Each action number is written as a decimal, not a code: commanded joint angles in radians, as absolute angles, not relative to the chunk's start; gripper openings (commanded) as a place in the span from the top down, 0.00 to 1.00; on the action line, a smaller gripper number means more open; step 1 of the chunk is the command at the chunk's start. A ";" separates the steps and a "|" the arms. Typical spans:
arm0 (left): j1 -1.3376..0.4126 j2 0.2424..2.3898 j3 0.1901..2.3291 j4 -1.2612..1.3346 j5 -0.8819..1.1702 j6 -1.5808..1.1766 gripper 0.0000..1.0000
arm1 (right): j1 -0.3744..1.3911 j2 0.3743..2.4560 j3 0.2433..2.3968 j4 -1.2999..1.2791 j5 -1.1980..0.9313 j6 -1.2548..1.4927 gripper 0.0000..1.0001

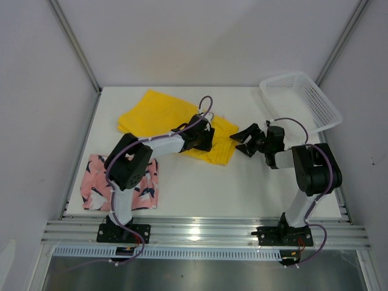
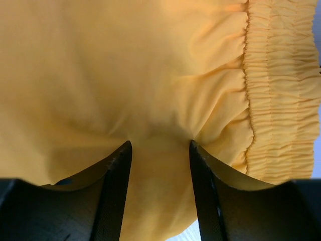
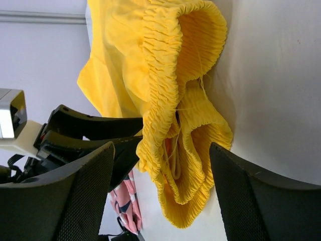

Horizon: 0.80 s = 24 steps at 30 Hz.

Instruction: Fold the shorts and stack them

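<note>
Pink shorts (image 1: 97,182) lie flat near-left on the white table (image 1: 200,188); yellow shorts (image 1: 154,112) spread mid-table, under the half-open left gripper (image 2: 158,150); right gripper (image 1: 242,143) gapes wide just beside them; basket (image 1: 303,97) far right; pale walls (image 1: 200,36) around.

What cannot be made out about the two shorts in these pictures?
- pink shorts: top view, middle hidden under the left arm.
- left gripper: left wrist view, yellow shorts fill the frame; whether they are touched by the open fingers is unclear.
- Right wrist view: pink shorts mostly hidden behind a finger of the right gripper.
</note>
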State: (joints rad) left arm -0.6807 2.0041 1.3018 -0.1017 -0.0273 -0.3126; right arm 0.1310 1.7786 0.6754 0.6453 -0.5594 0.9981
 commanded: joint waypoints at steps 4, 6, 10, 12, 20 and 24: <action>-0.698 1.864 1.292 -0.140 -0.063 -0.296 0.42 | 0.107 1.812 0.640 0.831 -0.574 1.110 0.30; -0.706 1.838 1.296 -0.153 -0.074 -0.295 0.41 | 0.097 1.804 0.611 0.868 -0.559 1.120 0.37; -0.713 1.807 1.308 -0.179 -0.084 -0.299 0.40 | 0.074 1.783 0.581 0.868 -0.549 1.101 0.47; -0.729 1.787 1.322 -0.198 -0.087 -0.299 0.38 | 0.061 1.779 0.575 0.867 -0.551 1.097 0.55; -0.816 1.812 1.442 -0.285 -0.181 -0.244 0.34 | 0.048 1.835 0.601 0.879 -0.549 1.147 0.70; -0.857 1.839 1.485 -0.317 -0.232 -0.218 0.31 | 0.048 1.851 0.627 0.842 -0.528 1.097 0.71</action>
